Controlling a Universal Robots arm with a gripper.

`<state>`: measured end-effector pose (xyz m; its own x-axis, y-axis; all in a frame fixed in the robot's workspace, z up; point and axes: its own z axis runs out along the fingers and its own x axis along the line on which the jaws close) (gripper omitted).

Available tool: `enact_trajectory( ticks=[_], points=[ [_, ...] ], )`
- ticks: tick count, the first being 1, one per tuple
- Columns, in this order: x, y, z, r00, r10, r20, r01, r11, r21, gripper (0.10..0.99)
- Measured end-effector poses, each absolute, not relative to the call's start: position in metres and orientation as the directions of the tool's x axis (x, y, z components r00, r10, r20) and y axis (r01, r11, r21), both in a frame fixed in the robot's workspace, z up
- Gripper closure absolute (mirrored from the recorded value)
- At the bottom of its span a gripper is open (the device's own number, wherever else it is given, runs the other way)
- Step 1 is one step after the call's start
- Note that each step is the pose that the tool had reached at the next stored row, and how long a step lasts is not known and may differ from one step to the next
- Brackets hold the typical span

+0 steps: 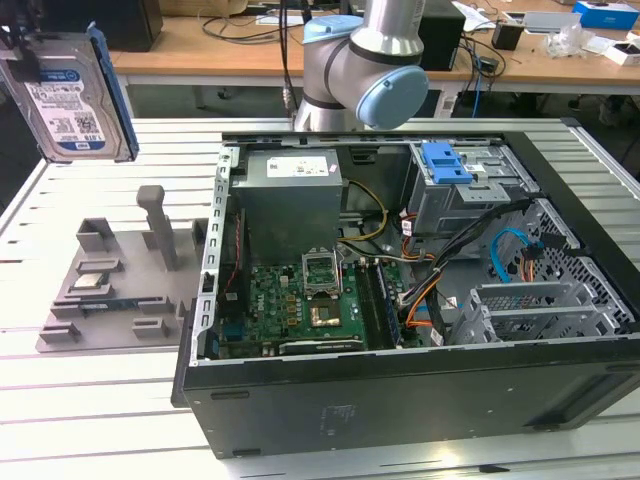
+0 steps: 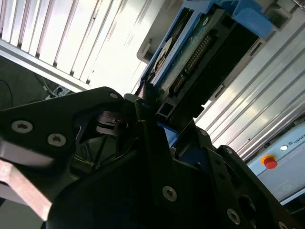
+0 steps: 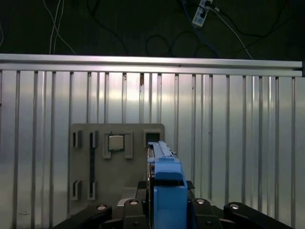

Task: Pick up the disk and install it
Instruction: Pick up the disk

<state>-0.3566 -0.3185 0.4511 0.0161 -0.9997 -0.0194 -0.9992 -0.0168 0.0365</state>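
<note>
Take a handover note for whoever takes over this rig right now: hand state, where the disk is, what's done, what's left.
The hand is shut on the disk, gripping it by one end.
The disk hangs in the air at the exterior view's left, above the grey fixture and outside the open computer case.
Done: the disk is picked up.
Left: installing it; the disk is not yet in the computer case. A blue bracket sits at the case's drive bay.

Legible print on the disk (image 1: 68, 98): 1.0TB.
</note>
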Motion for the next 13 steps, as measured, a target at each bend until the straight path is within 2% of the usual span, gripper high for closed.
enact_trajectory(
  ticks=[9,13],
  points=[
    [-0.357,-0.319,0.497,0.016,-1.0,-0.019,-0.999,-0.017,0.037,0.718],
    [-0.357,-0.319,0.502,0.016,-1.0,-0.02,-0.999,-0.017,0.036,0.718]
  ],
)
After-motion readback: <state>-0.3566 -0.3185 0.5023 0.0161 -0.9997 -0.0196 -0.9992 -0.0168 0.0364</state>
